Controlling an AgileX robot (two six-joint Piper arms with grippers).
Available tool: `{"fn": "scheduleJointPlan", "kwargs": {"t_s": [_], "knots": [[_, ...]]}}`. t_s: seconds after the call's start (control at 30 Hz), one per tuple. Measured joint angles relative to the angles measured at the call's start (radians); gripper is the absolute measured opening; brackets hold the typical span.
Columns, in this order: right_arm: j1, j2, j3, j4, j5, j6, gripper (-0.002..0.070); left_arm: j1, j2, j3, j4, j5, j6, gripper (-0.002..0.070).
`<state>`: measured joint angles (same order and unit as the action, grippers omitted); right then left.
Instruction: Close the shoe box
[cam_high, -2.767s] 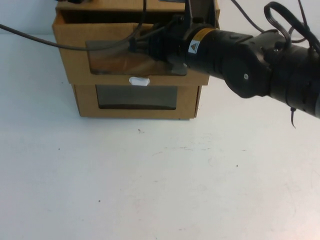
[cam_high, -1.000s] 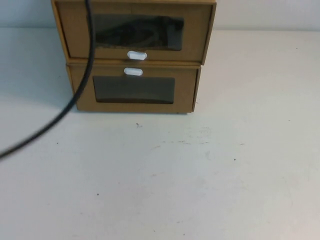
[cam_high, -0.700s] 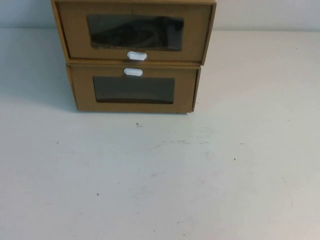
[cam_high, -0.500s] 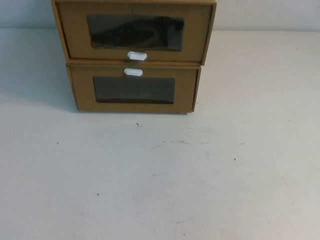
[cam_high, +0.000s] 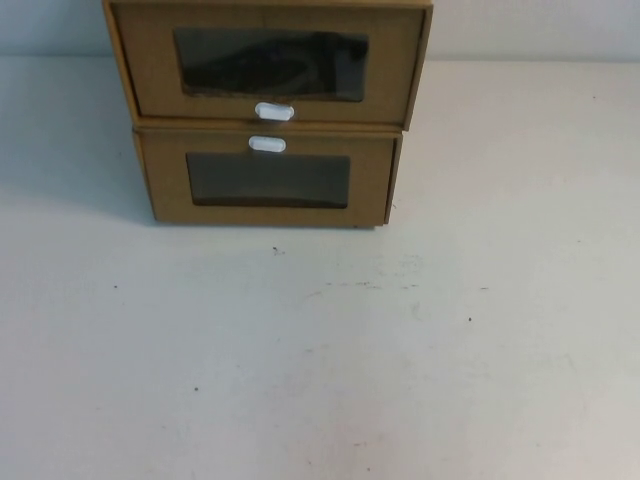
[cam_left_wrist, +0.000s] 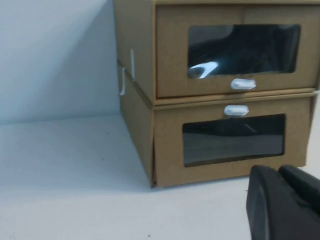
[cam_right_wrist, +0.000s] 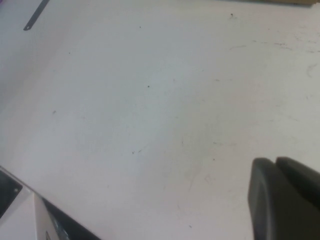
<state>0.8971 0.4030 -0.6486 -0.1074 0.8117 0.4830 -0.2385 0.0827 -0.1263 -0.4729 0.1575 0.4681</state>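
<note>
Two stacked boxes, both drawers flush

Two cardboard boxes stand at the far edge of the white surface (cam_high: 330, 350), a little left of its middle. The largest thing in view is that surface, bare and lightly speckled. On top of the stack sits the shoe box (cam_high: 268, 62), its drawer front flush with its shell, the white pull tab (cam_high: 274, 111) below its clear window. Beneath it lies the lower box (cam_high: 268, 180), tab above the window, also flush.

The left end effector (cam_left_wrist: 282, 202) hangs low over the surface on the near side of the stack, apart from it, its dark fingers pressed together with no gap. The right end effector (cam_right_wrist: 285, 197) is over bare surface, well away from the shoe box, fingers likewise together.
</note>
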Motion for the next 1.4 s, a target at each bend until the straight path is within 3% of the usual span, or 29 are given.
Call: {"fn": "scheduleJointPlan", "kwargs": {"t_s": [0.17, 0.43, 0.87, 1.1, 1.2, 1.4], "knots": [[0.000, 0.000, 0.064, 0.010, -0.076, 0.000, -0.0011, 0.000, 0.006, 0.132, -0.018, -0.157, 0.004, -0.0005], [0.000, 0.000, 0.136, 0.018, -0.208, 0.000, -0.0011, 0.000, 0.008, 0.153, -0.024, -0.132, 0.006, -0.0005], [0.000, 0.000, 0.138, 0.034, -0.212, 0.000, -0.0011, 0.000, 0.008, 0.153, -0.024, -0.118, 0.006, -0.0005], [-0.005, -0.017, 0.193, -0.194, -0.246, 0.000, -0.0011, 0.000, 0.008, 0.153, -0.024, -0.118, 0.006, -0.0005], [-0.096, -0.025, 0.266, -0.319, -0.374, 0.000, -0.0011, 0.000, 0.008, 0.153, -0.024, -0.118, 0.006, -0.0005], [-0.533, -0.081, 0.487, -0.368, -0.716, 0.000, -0.0011, 0.000, 0.008, 0.153, -0.024, -0.113, 0.006, -0.0005]]}}
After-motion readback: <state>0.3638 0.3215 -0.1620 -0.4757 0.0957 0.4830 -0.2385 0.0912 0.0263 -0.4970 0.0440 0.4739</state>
